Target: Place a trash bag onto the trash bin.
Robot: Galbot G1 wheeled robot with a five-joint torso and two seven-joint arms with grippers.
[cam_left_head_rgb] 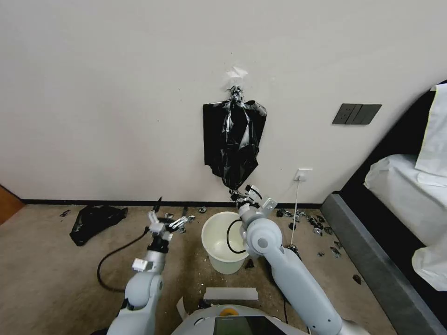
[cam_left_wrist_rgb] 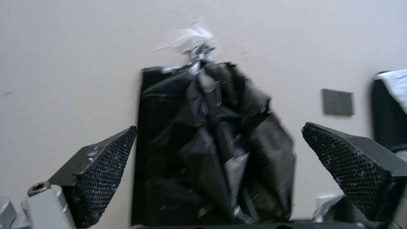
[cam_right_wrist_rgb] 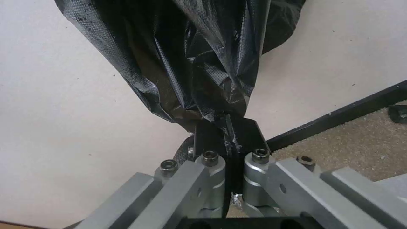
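Observation:
A glossy black trash bag (cam_left_head_rgb: 242,139) hangs crumpled on the wall from a silvery clip (cam_left_head_rgb: 235,90), in front of a flat black bundle (cam_left_head_rgb: 212,135). My right gripper (cam_left_head_rgb: 237,191) is shut on the bag's lowest tip, just above the far rim of the trash bin (cam_left_head_rgb: 223,263). The right wrist view shows the film (cam_right_wrist_rgb: 190,63) pinched between the closed fingers of the gripper (cam_right_wrist_rgb: 227,124). The cream-white bin stands upright on the carpet, with nothing inside. My left gripper (cam_left_head_rgb: 164,222) is open left of the bin, facing the bag (cam_left_wrist_rgb: 212,143), with its pads (cam_left_wrist_rgb: 106,165) wide apart.
A lumpy black plastic heap (cam_left_head_rgb: 95,221) lies on the carpet at the left, and a black cable (cam_left_head_rgb: 111,260) loops beside my left arm. Small dark scraps (cam_left_head_rgb: 316,228) litter the floor right of the bin. A bed (cam_left_head_rgb: 405,186) borders the right side.

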